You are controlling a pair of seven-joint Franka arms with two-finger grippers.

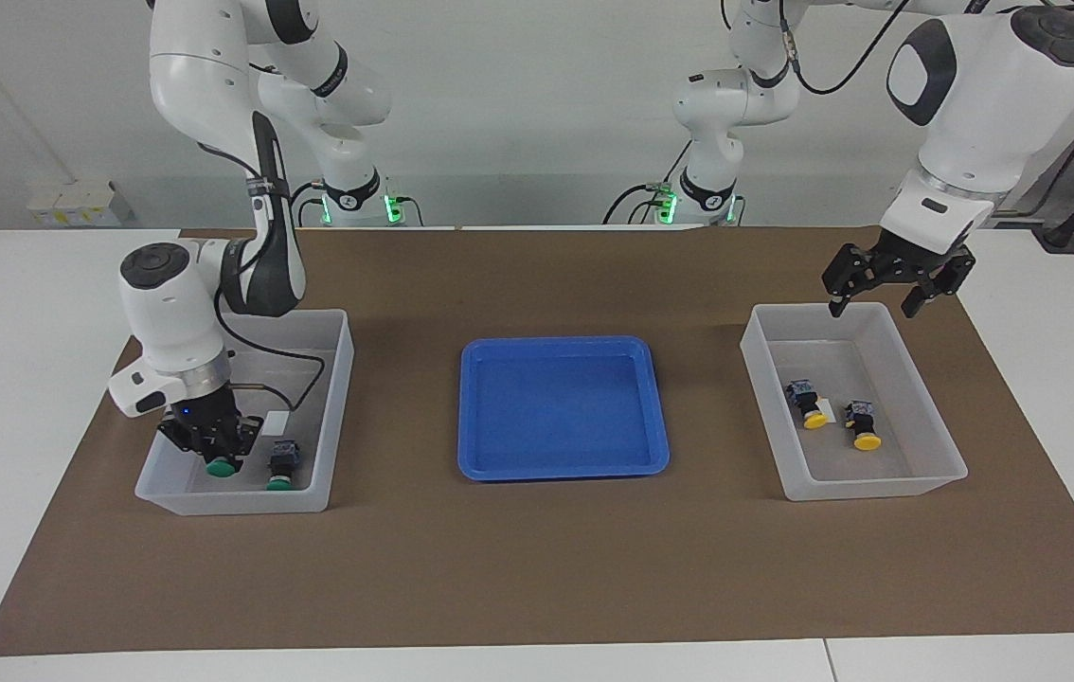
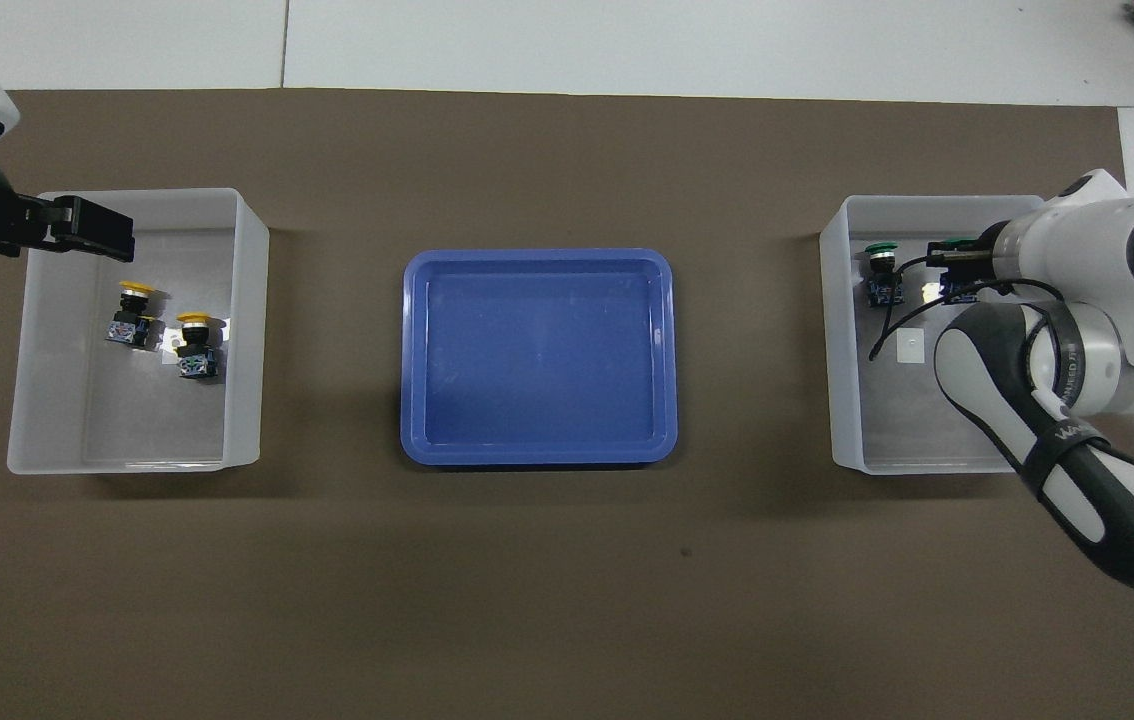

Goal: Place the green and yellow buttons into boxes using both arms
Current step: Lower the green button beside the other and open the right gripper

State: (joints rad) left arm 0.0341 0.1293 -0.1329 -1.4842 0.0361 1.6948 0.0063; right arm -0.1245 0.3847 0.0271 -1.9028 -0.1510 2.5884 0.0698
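facing view first: right gripper (image 1: 218, 453) is down inside the box (image 1: 333, 398) at the right arm's end, fingers clenched on a green button (image 1: 221, 465), cap pointing down. a second green button (image 1: 281, 464) lies just beside it on the box floor. left gripper (image 1: 881, 289) waits high over the other box (image 1: 944, 445), fingers spread and empty, with two yellow buttons (image 1: 835, 415) lying below in that box. the blue tray (image 1: 658, 417) between the boxes holds nothing.

overhead view now: the right gripper (image 2: 955, 272) shows at the green box (image 2: 842, 400), the loose green button (image 2: 882, 270) beside it. the left gripper (image 2: 77, 228) sits over the yellow box (image 2: 247, 330), yellow buttons (image 2: 162, 330) side by side inside.

handling call: these look light, rigid little switches; the round caps seem smooth and likely to slip, so the squarer black body is the better place to pinch. a short drop should not hurt one.
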